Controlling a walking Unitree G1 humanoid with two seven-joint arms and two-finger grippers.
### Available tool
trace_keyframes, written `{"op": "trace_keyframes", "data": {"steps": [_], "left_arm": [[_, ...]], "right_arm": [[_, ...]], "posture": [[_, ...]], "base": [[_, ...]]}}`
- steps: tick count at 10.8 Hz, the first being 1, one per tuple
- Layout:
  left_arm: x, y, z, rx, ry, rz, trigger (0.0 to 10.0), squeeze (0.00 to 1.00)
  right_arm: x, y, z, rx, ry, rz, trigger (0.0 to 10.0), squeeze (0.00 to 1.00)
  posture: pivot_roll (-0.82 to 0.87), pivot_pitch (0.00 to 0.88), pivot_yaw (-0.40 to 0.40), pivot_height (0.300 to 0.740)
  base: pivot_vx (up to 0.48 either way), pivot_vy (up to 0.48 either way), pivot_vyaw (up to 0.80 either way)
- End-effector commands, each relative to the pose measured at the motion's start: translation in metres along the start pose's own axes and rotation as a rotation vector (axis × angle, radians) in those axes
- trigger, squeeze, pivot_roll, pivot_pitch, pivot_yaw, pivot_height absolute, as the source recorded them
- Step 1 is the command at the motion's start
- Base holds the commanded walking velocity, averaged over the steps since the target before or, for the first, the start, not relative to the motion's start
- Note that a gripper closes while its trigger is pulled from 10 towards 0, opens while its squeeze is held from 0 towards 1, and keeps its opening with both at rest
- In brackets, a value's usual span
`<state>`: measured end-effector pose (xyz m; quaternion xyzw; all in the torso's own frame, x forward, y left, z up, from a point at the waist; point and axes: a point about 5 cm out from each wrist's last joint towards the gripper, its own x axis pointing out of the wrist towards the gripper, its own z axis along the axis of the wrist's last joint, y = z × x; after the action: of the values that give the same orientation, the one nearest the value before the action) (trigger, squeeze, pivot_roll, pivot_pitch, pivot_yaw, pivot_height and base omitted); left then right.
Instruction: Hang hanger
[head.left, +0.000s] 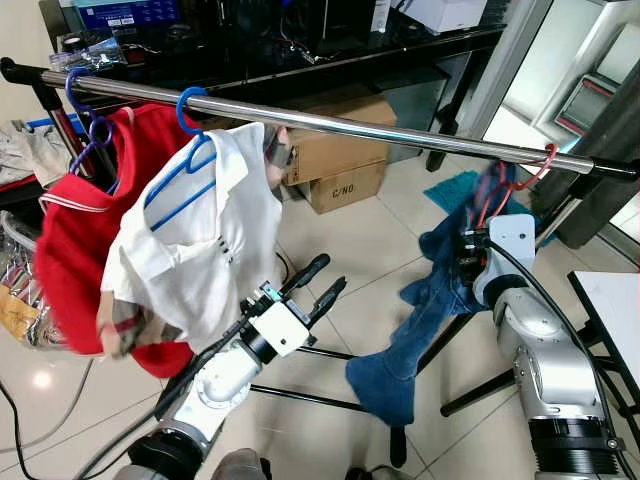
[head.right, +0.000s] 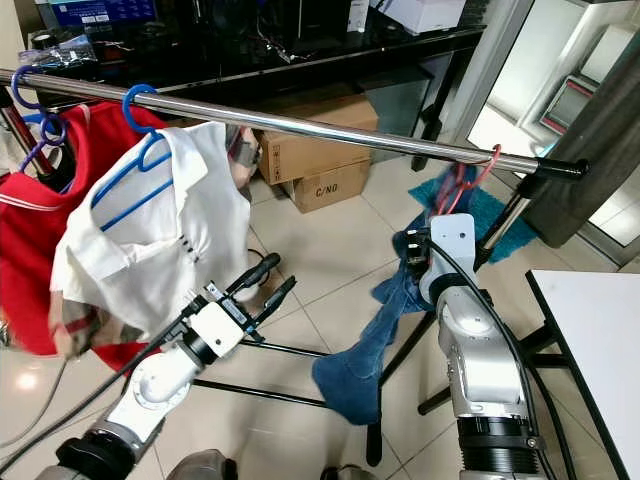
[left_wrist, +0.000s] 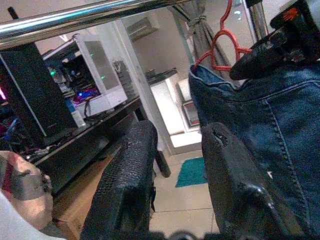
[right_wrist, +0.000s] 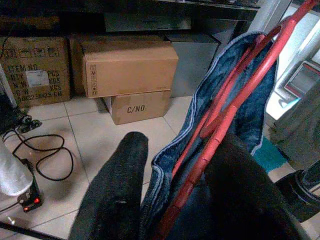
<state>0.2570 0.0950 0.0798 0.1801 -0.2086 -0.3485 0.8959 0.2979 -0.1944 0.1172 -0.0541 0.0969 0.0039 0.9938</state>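
I count three hangers on the rail (head.left: 400, 133): purple, blue, red hanger (head.left: 515, 178) carrying jeans (head.left: 430, 300). Right gripper (right_wrist: 175, 200) clamps it; left gripper (head.left: 318, 285) spread, empty.

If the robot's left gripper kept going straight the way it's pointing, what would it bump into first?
Probably the blue jeans hanging from the red hanger; the left gripper points up toward them across open floor, though depth is hard to judge.

Three hangers (head.left: 193, 150) on the rail (each clothed), two boxes (head.left: 335, 155).
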Motion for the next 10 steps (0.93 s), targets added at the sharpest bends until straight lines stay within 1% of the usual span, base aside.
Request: {"op": "trace_keyframes", "data": {"steps": [1, 3, 5, 7, 8, 10], "left_arm": [[0.003, 0.000, 0.002, -0.001, -0.009, -0.022, 10.0, 0.00], [0.003, 0.000, 0.002, 0.001, -0.009, -0.029, 10.0, 0.00], [0.003, -0.001, 0.002, -0.013, -0.009, -0.032, 10.0, 0.00], [0.003, -0.003, 0.001, -0.017, -0.005, -0.041, 10.0, 0.00], [0.002, -0.003, 0.001, -0.015, 0.000, -0.046, 10.0, 0.00], [0.003, -0.005, 0.001, -0.015, -0.001, -0.051, 10.0, 0.00]], "right_arm": [[0.001, -0.004, -0.001, -0.019, 0.012, -0.017, 0.0, 0.00], [0.001, -0.012, -0.002, -0.032, 0.019, -0.063, 0.0, 0.00], [0.001, -0.019, 0.001, -0.034, 0.001, -0.108, 0.0, 0.00], [0.000, -0.023, 0.010, -0.045, -0.060, -0.138, 0.0, 0.00], [-0.002, -0.021, 0.020, -0.036, -0.124, -0.129, 0.0, 0.00], [-0.005, -0.020, 0.031, 0.005, -0.205, -0.128, 0.0, 0.00]], "posture": [[0.22, 0.032, -0.067, 0.740], [0.22, 0.034, -0.067, 0.740], [0.21, 0.035, -0.068, 0.740], [0.21, 0.036, -0.068, 0.740], [0.21, 0.036, -0.068, 0.740], [0.20, 0.037, -0.065, 0.740]], "base": [[0.000, 0.000, 0.00], [0.000, 0.000, 0.00], [0.000, 0.000, 0.00], [0.000, 0.000, 0.00], [0.000, 0.000, 0.00], [0.000, 0.000, 0.00]]}}
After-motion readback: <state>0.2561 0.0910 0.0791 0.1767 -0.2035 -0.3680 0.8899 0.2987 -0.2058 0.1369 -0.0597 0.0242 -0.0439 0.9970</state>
